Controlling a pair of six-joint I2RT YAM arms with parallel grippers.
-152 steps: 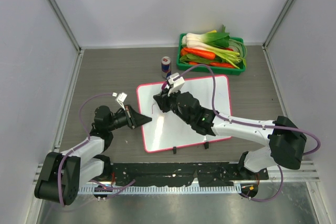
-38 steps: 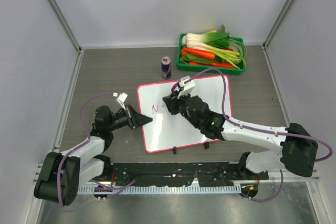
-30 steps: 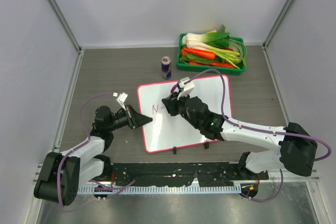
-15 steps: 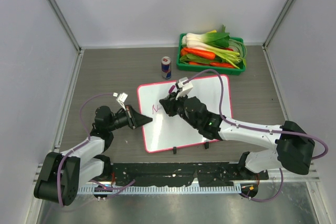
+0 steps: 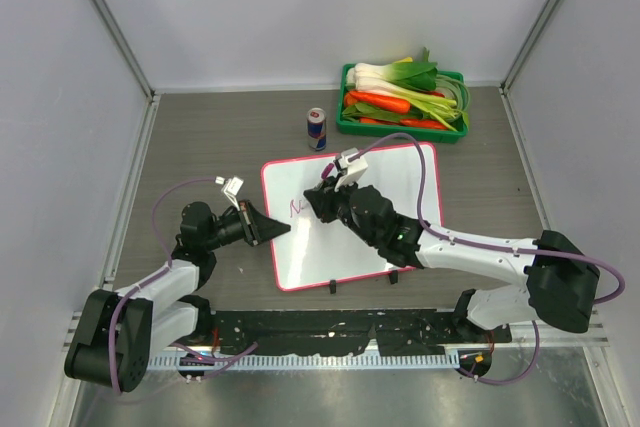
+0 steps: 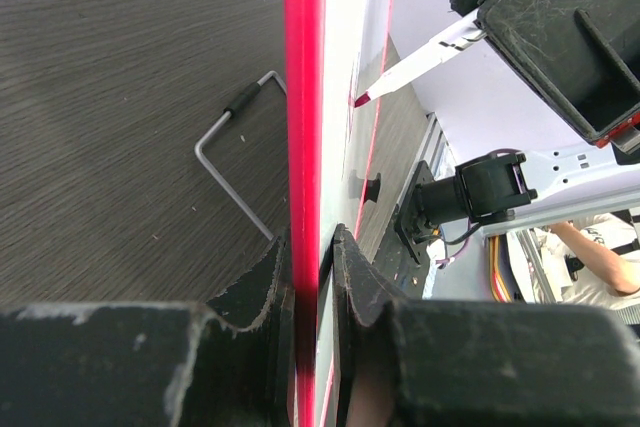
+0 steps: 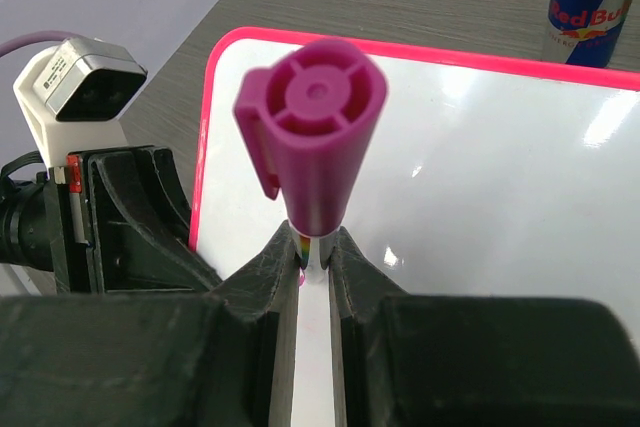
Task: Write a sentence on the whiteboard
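The whiteboard point(image 5: 380, 202) stands tilted on the table with its pink-red frame. My left gripper point(image 5: 280, 231) is shut on its left edge; the left wrist view shows the frame point(image 6: 303, 147) pinched between the jaws. My right gripper point(image 5: 318, 197) is shut on a marker with a magenta cap point(image 7: 310, 122), held upright over the board's left part. The marker tip point(image 6: 360, 100) touches or nearly touches the board. Only the start of the sentence point(image 5: 297, 207), a pink "N" and a bit more, shows left of the gripper. The board also shows in the right wrist view point(image 7: 480, 167).
A Red Bull can point(image 5: 317, 128) stands just behind the board, also in the right wrist view point(image 7: 593, 2). A green crate of vegetables point(image 5: 404, 99) sits at the back right. A bent metal foot point(image 6: 232, 152) lies by the board's edge. Walls enclose the table.
Over five seconds the pink "N" appeared on the board's left part. In the last second my right gripper with the marker shifted slightly left. The left arm has not moved.
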